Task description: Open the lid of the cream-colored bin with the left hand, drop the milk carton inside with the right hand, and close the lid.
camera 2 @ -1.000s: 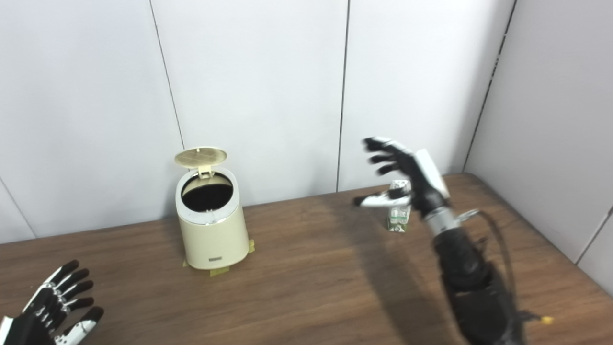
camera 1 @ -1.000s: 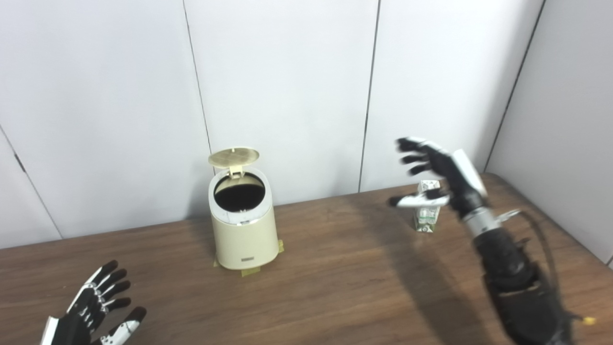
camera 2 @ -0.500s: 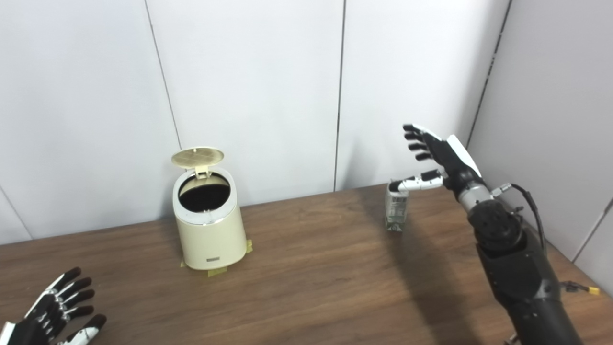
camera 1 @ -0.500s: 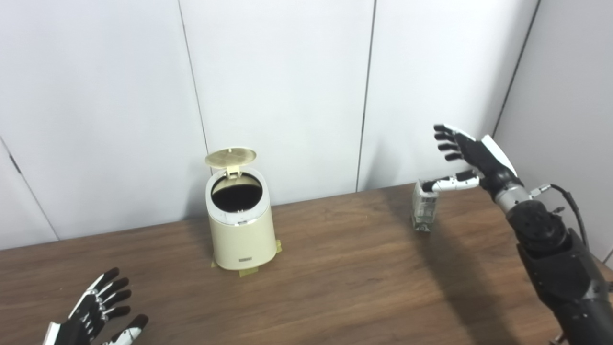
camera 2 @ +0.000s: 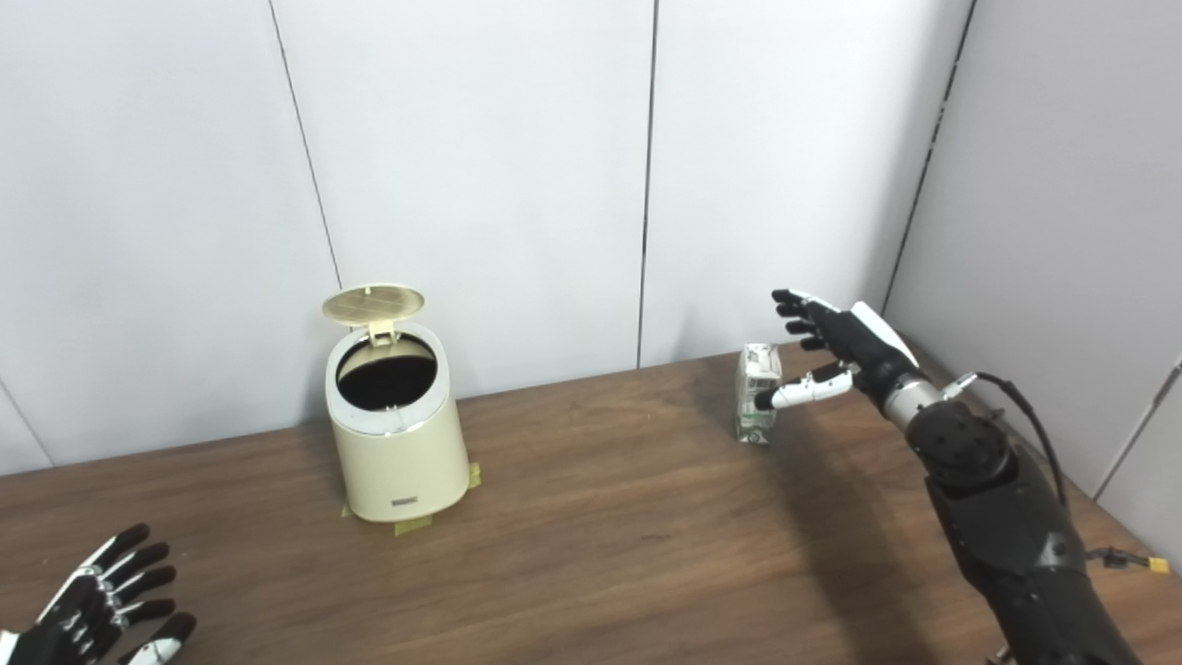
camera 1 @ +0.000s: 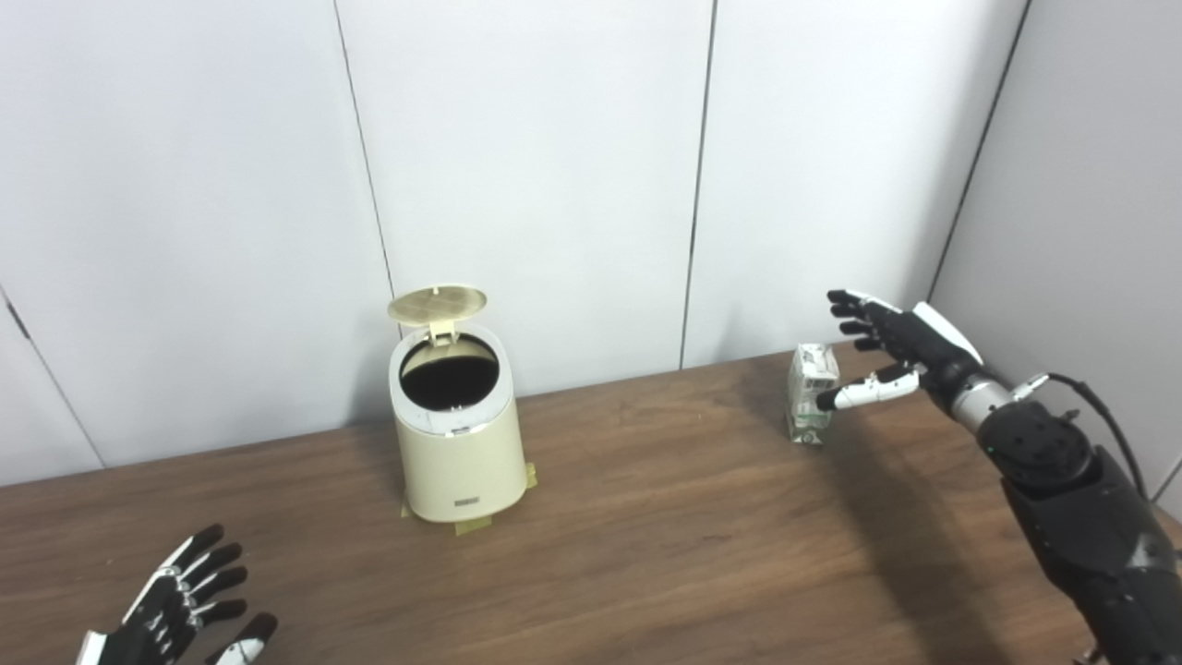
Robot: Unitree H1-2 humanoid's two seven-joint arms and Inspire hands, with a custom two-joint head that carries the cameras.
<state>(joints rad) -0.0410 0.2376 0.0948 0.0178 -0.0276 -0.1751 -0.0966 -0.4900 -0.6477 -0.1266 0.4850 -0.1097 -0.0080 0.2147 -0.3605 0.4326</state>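
Observation:
The cream-colored bin (camera 1: 456,443) stands on the brown table at centre left. Its round lid (camera 1: 438,304) is tipped up at the back and the dark inside shows. A small white and green milk carton (camera 1: 810,394) stands upright at the back right of the table. My right hand (camera 1: 891,346) is open right beside the carton on its right, the thumb reaching across its front and the fingers spread above and behind it; nothing is held. My left hand (camera 1: 180,611) hovers open, fingers spread, at the bottom left corner, far from the bin.
The wooden table (camera 1: 646,545) meets white wall panels just behind the bin and carton. A grey wall (camera 1: 1090,185) closes the right side. Yellow tape tabs (camera 1: 471,526) stick out under the bin's base. A black cable (camera 1: 1094,406) loops off my right forearm.
My right hand has swung from over the carton to its right side, then dropped to carton height. The left hand sank slightly. The camera drifted a little.

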